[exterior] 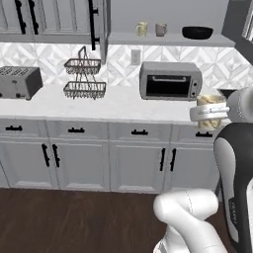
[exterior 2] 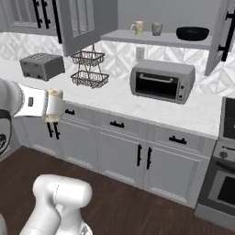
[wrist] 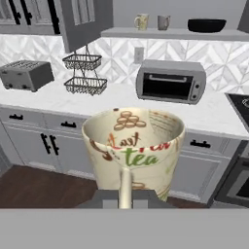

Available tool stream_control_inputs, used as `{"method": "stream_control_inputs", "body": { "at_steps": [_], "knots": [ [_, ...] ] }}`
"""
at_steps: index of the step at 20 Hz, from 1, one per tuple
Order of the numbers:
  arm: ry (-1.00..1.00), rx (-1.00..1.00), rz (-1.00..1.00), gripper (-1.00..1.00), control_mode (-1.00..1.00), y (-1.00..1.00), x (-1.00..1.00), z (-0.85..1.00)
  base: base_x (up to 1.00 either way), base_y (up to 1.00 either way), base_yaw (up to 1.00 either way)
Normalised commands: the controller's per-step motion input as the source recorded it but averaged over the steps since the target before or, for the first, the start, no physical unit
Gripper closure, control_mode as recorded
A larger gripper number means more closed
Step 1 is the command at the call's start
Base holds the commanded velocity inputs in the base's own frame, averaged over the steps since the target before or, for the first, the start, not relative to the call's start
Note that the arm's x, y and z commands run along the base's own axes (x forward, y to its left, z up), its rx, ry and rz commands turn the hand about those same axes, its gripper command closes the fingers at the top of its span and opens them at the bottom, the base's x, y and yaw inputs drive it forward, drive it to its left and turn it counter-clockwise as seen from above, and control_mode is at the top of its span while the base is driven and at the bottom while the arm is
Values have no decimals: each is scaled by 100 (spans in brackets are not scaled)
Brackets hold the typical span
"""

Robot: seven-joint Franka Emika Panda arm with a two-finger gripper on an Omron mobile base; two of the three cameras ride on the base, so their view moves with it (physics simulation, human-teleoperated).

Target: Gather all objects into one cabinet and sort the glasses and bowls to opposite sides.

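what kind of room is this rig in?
A home kitchen, rendered: a toaster oven and toaster sit on a pale counter above grey base cabinets, with a stove at the right.

Cup (wrist: 133, 155) sits in the gripper (wrist: 125, 194). Ahead of it, across the counter (wrist: 214, 116), stands the oven (wrist: 170, 80); basket (wrist: 83, 73) and toaster (wrist: 25, 75) lie left. Above, on the cabinet (wrist: 170, 33) shelf: two cups (wrist: 141, 21) left, bowl (wrist: 206, 25) right.
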Motion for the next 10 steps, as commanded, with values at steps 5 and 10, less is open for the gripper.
{"method": "stream_control_inputs", "body": {
  "at_steps": [5,10],
  "knots": [
    [0,0,0,100,100,0,0,0,63,53,-61],
    [0,0,0,100,100,0,0,0,56,37,-44]
  ]
}}
